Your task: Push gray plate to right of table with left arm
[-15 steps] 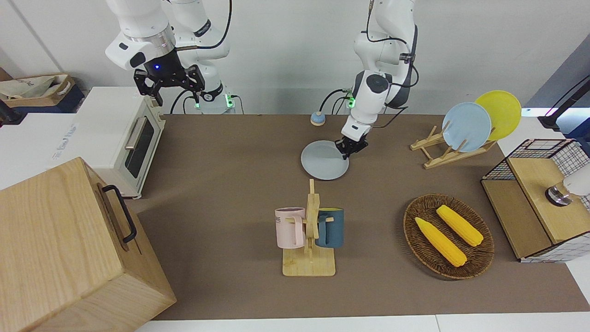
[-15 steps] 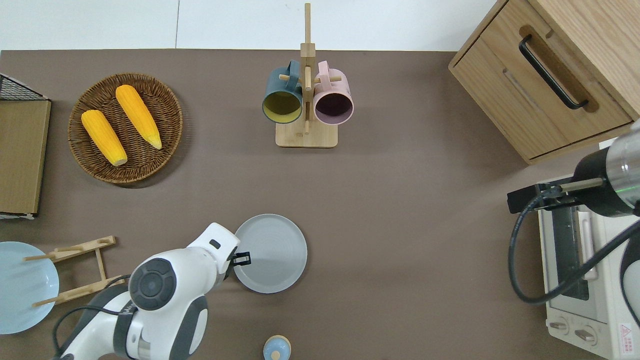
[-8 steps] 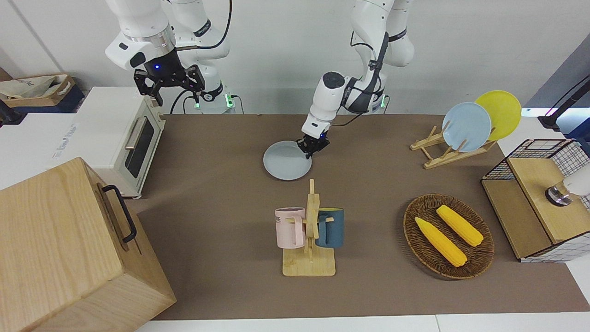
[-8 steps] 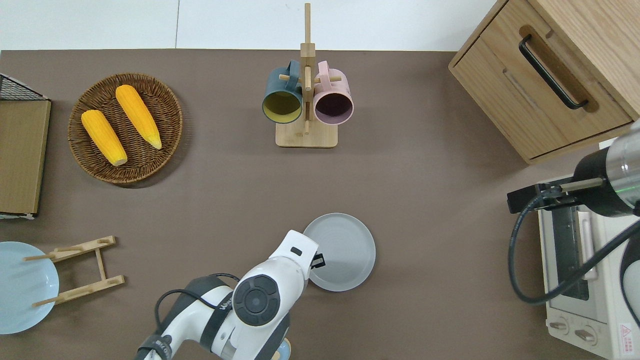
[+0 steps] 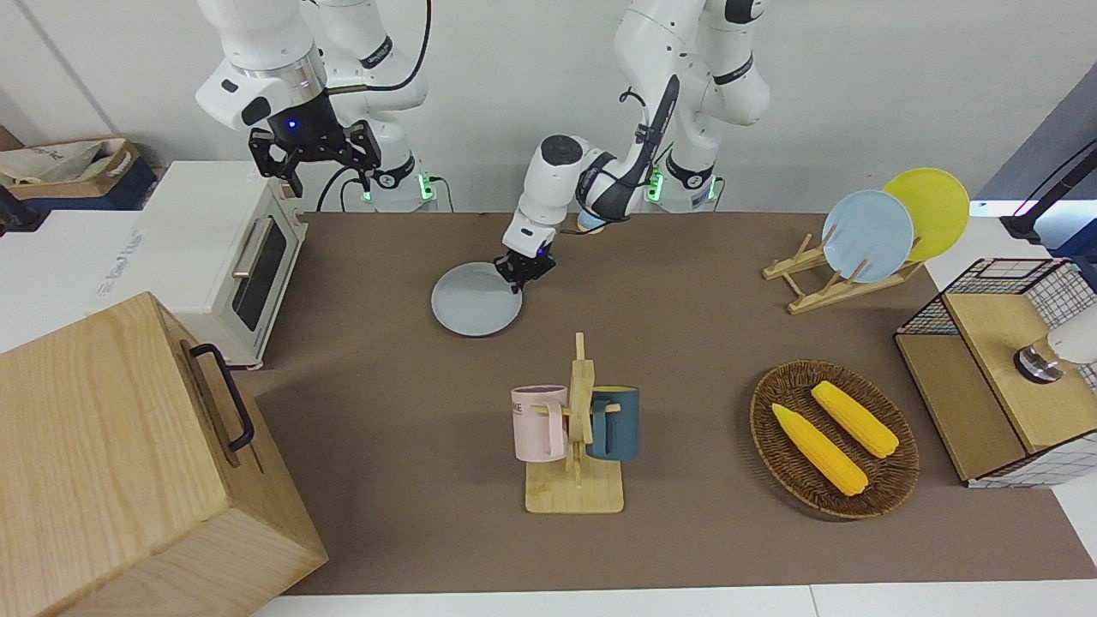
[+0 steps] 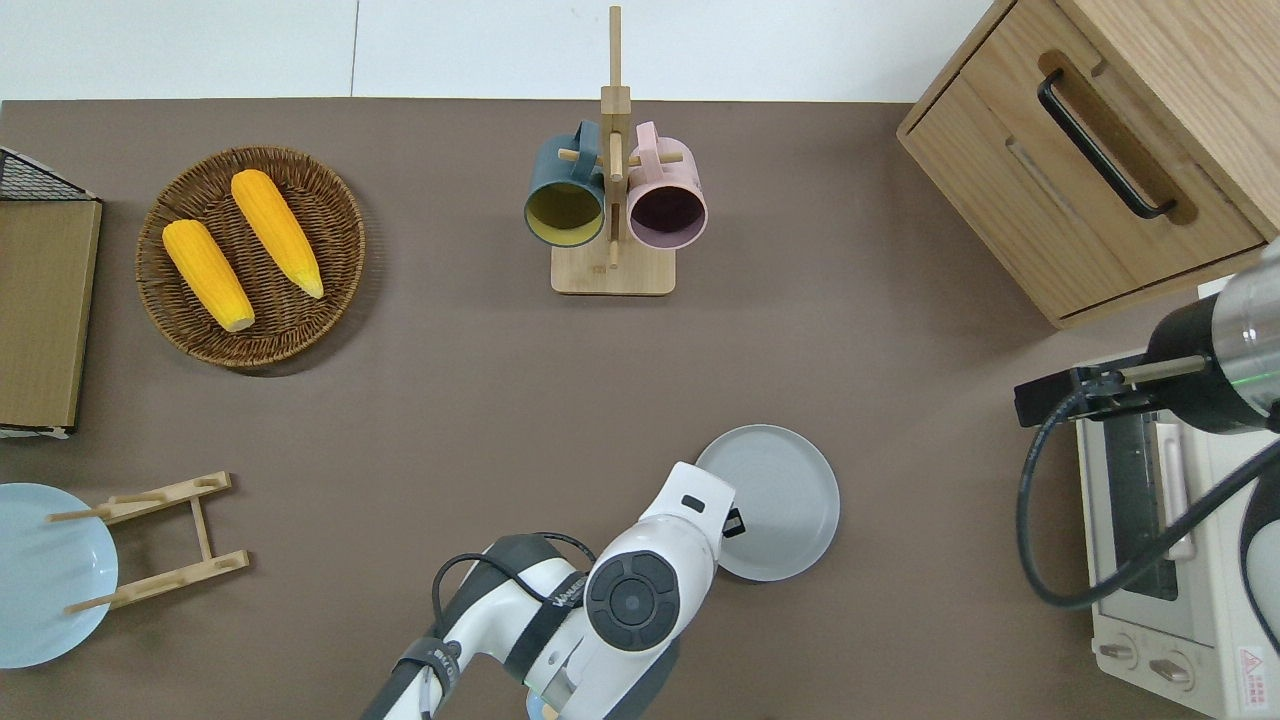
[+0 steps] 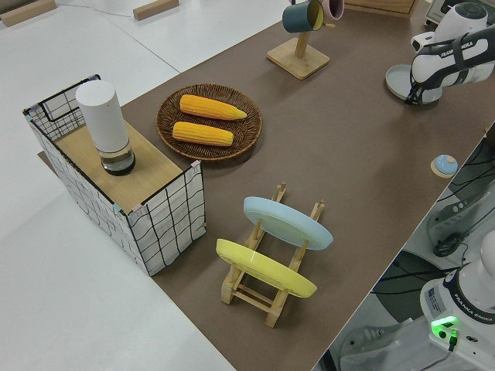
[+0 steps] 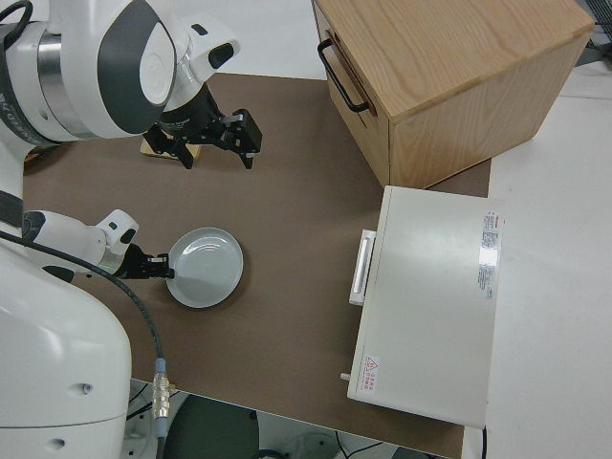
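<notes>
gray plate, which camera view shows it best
The overhead view: the round pale gray plate shows as a full circle, with the left pincer at its rim. The front and right side views show it slanted; the left side view shows only a sliver past the arm.

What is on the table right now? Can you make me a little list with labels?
working arm: left pincer at the rim of the gray plate
plate: flat on the table, nearer the robots than the mug rack
basket: two corn cobs in it
dish rack: sky-blue plate and yellow plate standing
right arm's end: toaster oven, wooden cabinet
right pincer: parked, open
</notes>
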Available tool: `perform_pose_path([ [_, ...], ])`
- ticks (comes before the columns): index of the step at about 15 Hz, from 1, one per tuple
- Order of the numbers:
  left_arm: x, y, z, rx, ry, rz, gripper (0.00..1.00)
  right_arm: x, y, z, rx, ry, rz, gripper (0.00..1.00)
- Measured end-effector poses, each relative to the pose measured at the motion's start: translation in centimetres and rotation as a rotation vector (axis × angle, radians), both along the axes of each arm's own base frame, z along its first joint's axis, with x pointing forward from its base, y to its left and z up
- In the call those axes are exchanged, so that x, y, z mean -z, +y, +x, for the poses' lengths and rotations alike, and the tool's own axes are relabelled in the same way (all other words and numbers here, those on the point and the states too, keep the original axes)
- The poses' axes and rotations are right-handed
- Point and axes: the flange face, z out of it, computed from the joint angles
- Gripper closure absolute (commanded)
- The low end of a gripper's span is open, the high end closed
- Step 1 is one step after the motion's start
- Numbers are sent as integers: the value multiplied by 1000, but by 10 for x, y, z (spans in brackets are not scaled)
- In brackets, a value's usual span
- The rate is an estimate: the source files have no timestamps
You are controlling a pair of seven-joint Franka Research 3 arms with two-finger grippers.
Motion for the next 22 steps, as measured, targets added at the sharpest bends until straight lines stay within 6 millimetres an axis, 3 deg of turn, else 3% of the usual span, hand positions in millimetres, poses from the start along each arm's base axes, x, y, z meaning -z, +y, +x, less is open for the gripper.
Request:
perform_pose_path([
  [5,0,-34,-3,-29,-28,9,978,0,0,0,0,0,0,17],
  [7,0,-38,-1,-32,-29,9,865,0,0,0,0,0,0,17],
  [8,0,-38,0,-32,-29,11,740,0,0,0,0,0,0,17],
  [10,1,-38,1,-32,-26,16,208,0,0,0,0,0,0,17],
  [11,2,-37,1,-33,-24,20,44,0,0,0,0,0,0,17],
  [17,-3,-27,15,-4,-38,41,15,0,0,0,0,0,0,17],
  [22,-23,6,42,34,-40,85,15,0,0,0,0,0,0,17],
])
